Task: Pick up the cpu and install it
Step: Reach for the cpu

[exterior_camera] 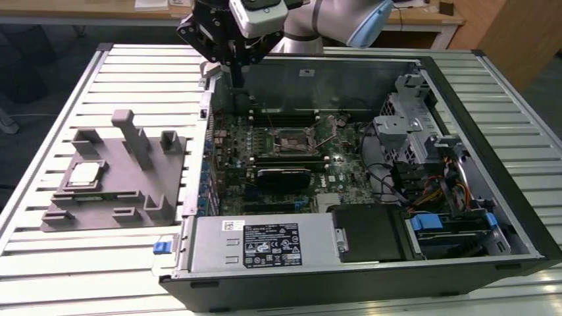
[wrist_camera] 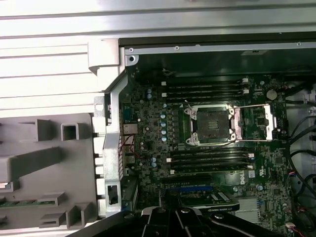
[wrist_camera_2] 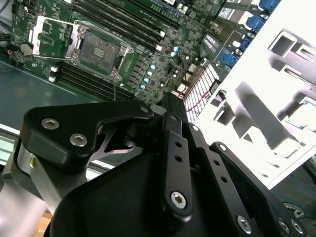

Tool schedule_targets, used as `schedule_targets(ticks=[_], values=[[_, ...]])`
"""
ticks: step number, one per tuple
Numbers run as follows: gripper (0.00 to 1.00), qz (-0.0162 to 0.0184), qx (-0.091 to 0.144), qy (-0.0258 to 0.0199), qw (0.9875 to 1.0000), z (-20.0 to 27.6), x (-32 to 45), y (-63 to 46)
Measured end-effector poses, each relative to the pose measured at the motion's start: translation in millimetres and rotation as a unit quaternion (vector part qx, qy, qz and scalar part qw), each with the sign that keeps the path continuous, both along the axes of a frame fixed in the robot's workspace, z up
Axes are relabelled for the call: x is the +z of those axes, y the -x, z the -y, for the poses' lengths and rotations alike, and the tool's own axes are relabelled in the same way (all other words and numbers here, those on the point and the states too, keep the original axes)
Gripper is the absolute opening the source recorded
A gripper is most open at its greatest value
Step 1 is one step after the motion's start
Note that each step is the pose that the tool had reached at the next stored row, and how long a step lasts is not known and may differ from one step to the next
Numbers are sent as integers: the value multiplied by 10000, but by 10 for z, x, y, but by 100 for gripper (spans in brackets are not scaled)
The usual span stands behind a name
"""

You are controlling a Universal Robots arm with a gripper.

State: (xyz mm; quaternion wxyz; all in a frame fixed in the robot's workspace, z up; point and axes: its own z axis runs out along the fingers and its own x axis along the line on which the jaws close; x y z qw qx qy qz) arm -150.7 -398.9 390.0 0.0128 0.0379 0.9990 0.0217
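The cpu (exterior_camera: pixel 85 173) lies flat in a pocket on the left side of the grey tray (exterior_camera: pixel 131 197), its pale silver top up. My gripper (exterior_camera: pixel 235 80) hangs shut and holding nothing above the back left corner of the open computer case (exterior_camera: pixel 491 164), well away from the cpu. The motherboard's socket (exterior_camera: pixel 293 139) sits in the middle of the board. In the first wrist view the socket (wrist_camera: pixel 212 123) is bare, with its metal load plate (wrist_camera: pixel 254 121) flipped open beside it. The second wrist view shows the same socket (wrist_camera_2: pixel 101 49) past the gripper (wrist_camera_2: pixel 168 97).
A power supply (exterior_camera: pixel 263 243) fills the case's near side, and a metal drive cage (exterior_camera: pixel 412 125) with cables stands on the exterior view's right. Black memory slots (wrist_camera: pixel 207 89) flank the socket. A black card (exterior_camera: pixel 283 178) sits below it. The case rests on a slatted white table (exterior_camera: pixel 52 263).
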Motion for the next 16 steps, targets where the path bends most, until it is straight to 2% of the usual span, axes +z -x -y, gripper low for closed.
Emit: schedule_targets(ticks=[16], values=[[11, 0, 1, 0, 10000, 0, -10, 129]])
